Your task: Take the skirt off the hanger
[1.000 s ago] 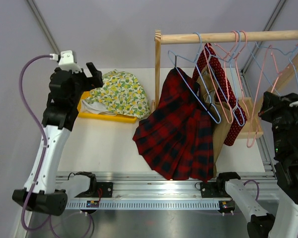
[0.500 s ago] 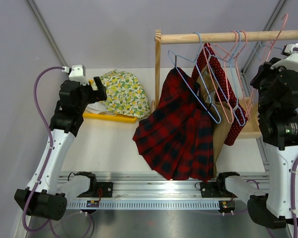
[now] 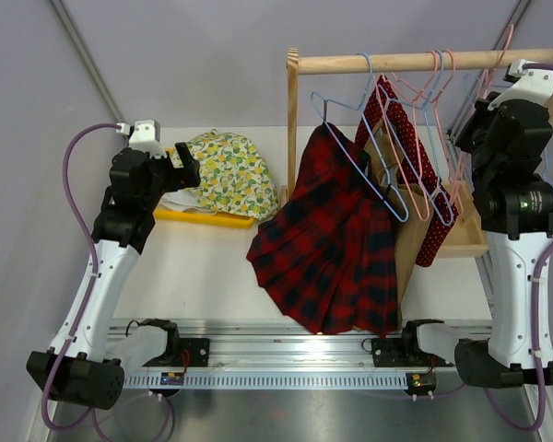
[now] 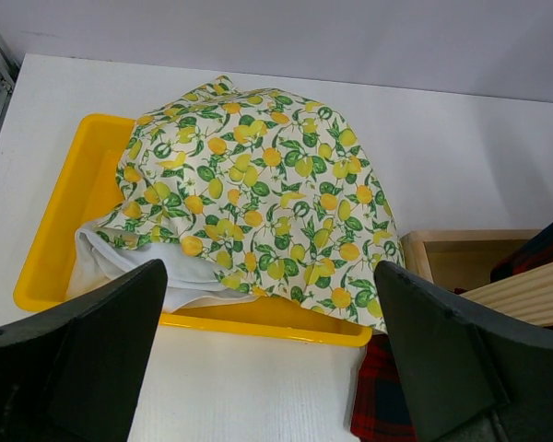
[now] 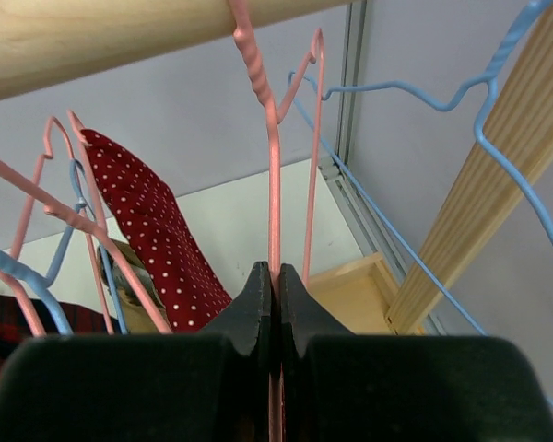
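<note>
- Plaid stays up: the skirt [image 3: 327, 244] hangs from the hanger [image 3: 365, 78], whose hook sits over the wooden rail [image 3: 415, 64] at twelve o'clock in the overhead view. Its pleats fan down toward the near edge of the tabletop [image 3: 203, 267].
- The right end effector [image 5: 275, 276], at about two o'clock from the skirt, is clenched on a pink hanger [image 5: 273, 184], not on the pale-blue one that carries the plaid. The red dotted garment [image 5: 157, 239] hangs at its ten o'clock in the wrist view.
- The left end effector [image 3: 180, 166], at about ten o'clock from the skirt and well apart from it, stands released and empty above the lemon-print garment [image 4: 258, 184] heaped in the yellow tray [image 4: 51, 239].
- Progress, as judged here: nothing of the removal itself is done. No finger touches the skirt or its hanger.
- Left to do: get the neighbouring hangers out of the way if that is the aim, take hold of the skirt or its hanger, slip the waistband off the wire and set the cloth down.
</note>
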### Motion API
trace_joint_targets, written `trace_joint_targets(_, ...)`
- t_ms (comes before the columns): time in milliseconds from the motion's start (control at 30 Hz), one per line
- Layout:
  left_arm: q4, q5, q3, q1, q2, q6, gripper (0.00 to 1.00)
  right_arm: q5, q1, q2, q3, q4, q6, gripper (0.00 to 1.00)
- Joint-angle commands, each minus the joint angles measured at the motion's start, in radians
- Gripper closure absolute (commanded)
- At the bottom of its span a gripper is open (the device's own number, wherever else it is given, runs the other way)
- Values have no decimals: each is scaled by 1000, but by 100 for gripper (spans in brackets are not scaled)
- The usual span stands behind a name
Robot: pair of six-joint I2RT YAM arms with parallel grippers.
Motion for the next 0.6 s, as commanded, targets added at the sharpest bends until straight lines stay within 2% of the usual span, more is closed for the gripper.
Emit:
trace_joint_targets(0, 49, 26, 4, 4, -25, -7, 1, -38, -25, 11, 52, -55, 38, 100)
trace_joint_targets(233, 49, 52, 4, 4, -23, -12, 1, -1, -58, -25, 4, -104, 58, 100)
trace_joint_targets(300, 51, 57, 3, 4, -23, -15, 1, 13, -62, -43, -19, -107, 63, 95)
trace_joint_targets(333, 54, 60, 3, 4, -22, -15, 1, 27, -62, -51, -22, -113, 72, 87)
trace_joint_targets(367, 55, 61, 3, 4, -20, -17, 1, 40, -62, -55, -23, -118, 73, 59)
trace_joint_targets(467, 55, 68, 1, 2, -19, -18, 1, 83, -91, -77, -17, -122, 73, 7)
trace_joint_targets(500, 54, 72, 1, 2, -17, -18, 1, 96, -93, -78, -8, -124, 73, 1)
trace_joint_targets(567, 54, 74, 1, 1, -17, -18, 1, 131, -93, -87, 35, -135, 72, 1)
